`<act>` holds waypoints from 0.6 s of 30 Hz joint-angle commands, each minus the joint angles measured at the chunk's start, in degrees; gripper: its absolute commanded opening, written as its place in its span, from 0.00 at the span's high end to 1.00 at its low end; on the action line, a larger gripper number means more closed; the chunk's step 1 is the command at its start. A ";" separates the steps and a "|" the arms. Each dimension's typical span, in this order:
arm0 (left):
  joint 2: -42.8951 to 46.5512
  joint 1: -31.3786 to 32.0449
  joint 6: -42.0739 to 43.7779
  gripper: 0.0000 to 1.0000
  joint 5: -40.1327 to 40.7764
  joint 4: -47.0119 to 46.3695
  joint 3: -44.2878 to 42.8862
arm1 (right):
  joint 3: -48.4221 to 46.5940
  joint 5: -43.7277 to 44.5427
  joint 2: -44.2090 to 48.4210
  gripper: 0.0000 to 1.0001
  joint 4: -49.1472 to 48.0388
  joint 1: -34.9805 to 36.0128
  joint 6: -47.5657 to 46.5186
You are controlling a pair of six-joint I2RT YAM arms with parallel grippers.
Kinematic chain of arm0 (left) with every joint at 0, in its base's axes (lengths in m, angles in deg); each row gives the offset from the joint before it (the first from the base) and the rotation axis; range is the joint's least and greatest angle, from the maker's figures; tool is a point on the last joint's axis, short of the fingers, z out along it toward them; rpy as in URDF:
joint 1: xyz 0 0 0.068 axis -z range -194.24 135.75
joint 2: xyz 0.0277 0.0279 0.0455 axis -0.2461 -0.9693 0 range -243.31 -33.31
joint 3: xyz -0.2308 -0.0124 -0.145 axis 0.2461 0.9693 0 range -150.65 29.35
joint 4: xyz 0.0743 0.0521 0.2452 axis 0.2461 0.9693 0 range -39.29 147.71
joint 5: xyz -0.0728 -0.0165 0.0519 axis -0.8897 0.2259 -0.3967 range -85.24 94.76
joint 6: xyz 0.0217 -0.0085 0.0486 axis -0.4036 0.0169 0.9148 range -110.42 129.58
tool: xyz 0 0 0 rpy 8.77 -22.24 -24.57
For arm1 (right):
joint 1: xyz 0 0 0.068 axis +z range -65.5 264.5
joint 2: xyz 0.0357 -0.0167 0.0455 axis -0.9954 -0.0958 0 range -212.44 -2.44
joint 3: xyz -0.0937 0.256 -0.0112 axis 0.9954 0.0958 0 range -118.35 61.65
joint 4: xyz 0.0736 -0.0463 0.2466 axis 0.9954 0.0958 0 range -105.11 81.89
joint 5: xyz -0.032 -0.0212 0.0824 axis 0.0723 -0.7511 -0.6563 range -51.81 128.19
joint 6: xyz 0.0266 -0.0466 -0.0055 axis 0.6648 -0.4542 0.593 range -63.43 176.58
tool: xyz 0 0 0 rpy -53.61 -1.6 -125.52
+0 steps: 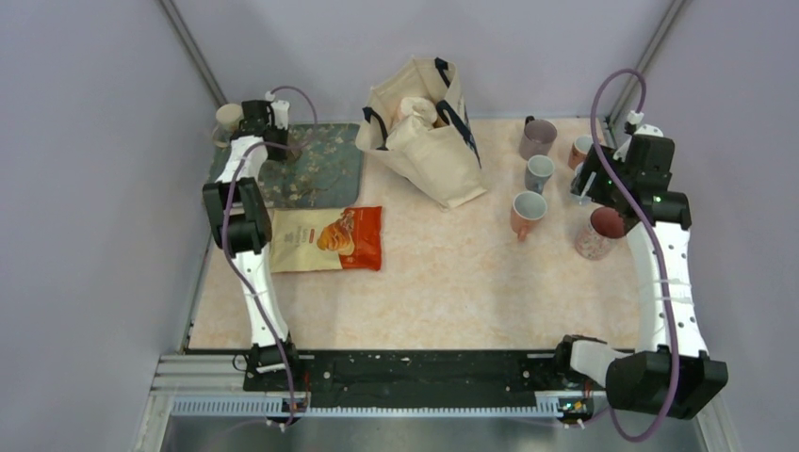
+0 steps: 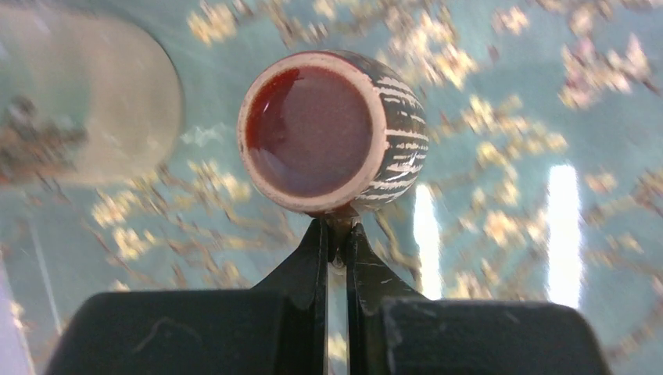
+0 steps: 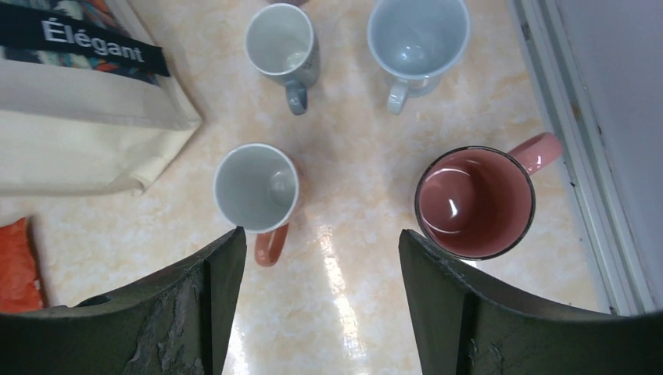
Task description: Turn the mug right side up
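Observation:
The mug (image 2: 336,129) is dark with pale streaks and a glossy red underside. It is over the teal flowered mat (image 2: 500,94) with its base turned up toward the left wrist camera, tilted slightly. My left gripper (image 2: 337,228) is shut on the mug's handle, where a brown bit shows between the fingertips. From above, the mug (image 1: 294,148) is a small brown spot beside the left gripper (image 1: 279,139), mostly hidden under the wrist. My right gripper (image 3: 320,242) hangs open and holds nothing, above the table between two upright mugs, and its place from above is the right gripper (image 1: 586,188).
A clear jug with a cream lid (image 1: 226,117) sits at the mat's far left corner. A canvas tote bag (image 1: 424,132) stands mid-back, with an orange snack bag (image 1: 328,238) in front of the mat (image 1: 320,169). Several upright mugs cluster at right, including a salmon one (image 3: 258,187) and a pink one (image 3: 475,203).

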 commanded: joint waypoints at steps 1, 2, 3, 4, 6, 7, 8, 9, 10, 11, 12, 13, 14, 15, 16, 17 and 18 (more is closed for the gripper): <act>12.94 -0.61 -6.15 1.00 -7.42 2.17 12.08 | -2.06 -8.56 3.80 0.28 -2.88 0.41 1.69; 15.39 -0.71 -6.87 1.00 -8.80 1.65 14.42 | -1.56 -10.78 4.06 0.27 -3.31 0.60 2.04; 17.75 -0.90 -7.58 1.00 -9.98 1.17 18.31 | -1.13 -12.23 4.36 0.27 -3.65 1.16 2.58; 19.72 -1.02 -8.40 1.00 -11.08 0.84 20.82 | -0.93 -12.64 4.66 0.26 -3.93 2.29 2.87; 23.21 -1.28 -10.64 1.00 -13.44 -0.20 25.49 | -0.66 -13.21 4.97 0.23 -4.57 5.58 3.30; 24.73 -1.50 -11.88 1.00 -14.62 -0.67 27.53 | -0.59 -13.90 4.94 0.22 -5.21 7.31 4.04; 25.51 -1.58 -12.90 1.00 -16.14 -0.84 28.99 | -0.40 -14.71 4.77 0.21 -6.22 9.56 5.10; 25.88 -1.83 -13.62 1.00 -17.98 -0.18 29.85 | 0.23 -15.42 4.58 0.19 -8.63 13.06 6.42; 26.05 -1.92 -14.72 1.00 -19.67 1.34 30.08 | 0.98 -15.71 4.35 0.16 -11.02 16.00 8.46; 26.35 -2.19 -16.16 1.00 -21.12 3.29 30.11 | 1.76 -15.52 4.07 0.12 -13.46 19.25 9.86; 26.56 -2.36 -17.91 1.00 -22.67 3.93 30.47 | 2.40 -14.77 3.56 0.09 -16.05 22.78 11.07; 27.22 -2.66 -20.10 1.00 -23.33 3.88 31.10 | 2.73 -13.73 2.72 0.07 -18.26 26.09 12.03; 27.87 -2.86 -21.85 1.00 -22.87 3.34 32.07 | 2.94 -12.23 1.71 0.07 -20.53 29.82 12.78; 28.52 -3.05 -23.45 1.00 -22.50 2.96 33.01 | 3.06 -10.22 -0.33 0.06 -22.76 33.44 13.32; 29.11 -3.23 -24.85 1.00 -22.42 2.81 33.69 | 2.98 -8.75 -2.27 0.06 -24.99 36.59 13.76; 29.54 -3.43 -26.02 1.00 -22.73 2.91 34.45 | 2.65 -7.65 -4.56 0.06 -27.40 39.67 14.31; 30.26 -3.53 -27.09 1.00 -23.25 3.02 35.56 | 2.26 -6.92 -7.04 0.06 -29.73 42.52 14.93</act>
